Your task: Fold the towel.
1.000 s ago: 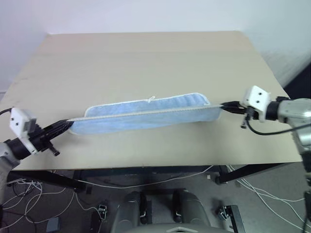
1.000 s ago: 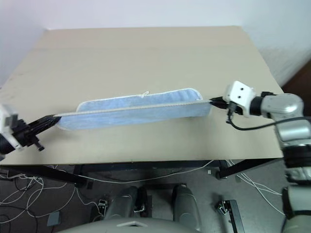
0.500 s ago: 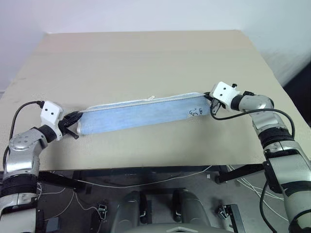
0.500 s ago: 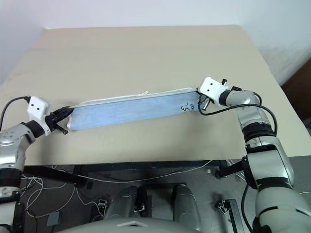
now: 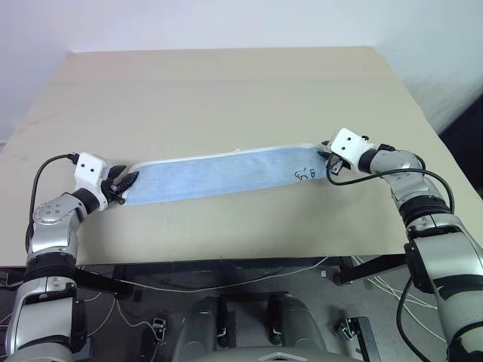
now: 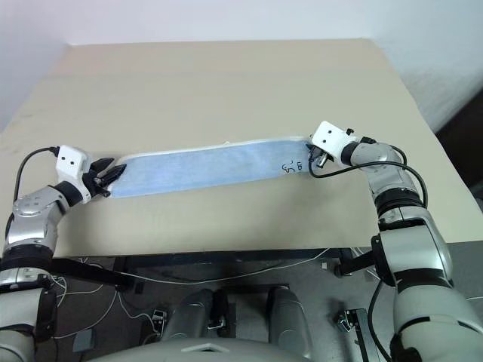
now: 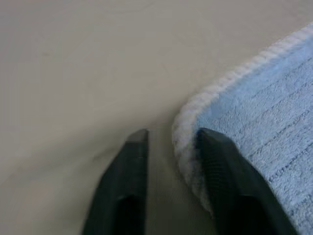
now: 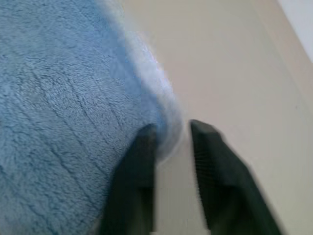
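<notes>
While the light blue towel (image 5: 219,175) lies flat as a long folded strip across the tan table (image 5: 226,90), the left gripper (image 5: 125,183) and right gripper (image 5: 329,154) sit spread at its ends, holding nothing.

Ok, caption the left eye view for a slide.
Both grippers, left and right, open at the ends of the folded blue towel lying on the table.

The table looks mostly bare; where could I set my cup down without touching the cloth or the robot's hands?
The far half of the table, beyond the towel, is bare. A narrower bare strip runs between the towel and the near edge. It is crowded at the towel's ends, where the left gripper and right gripper sit open at its corners.
</notes>
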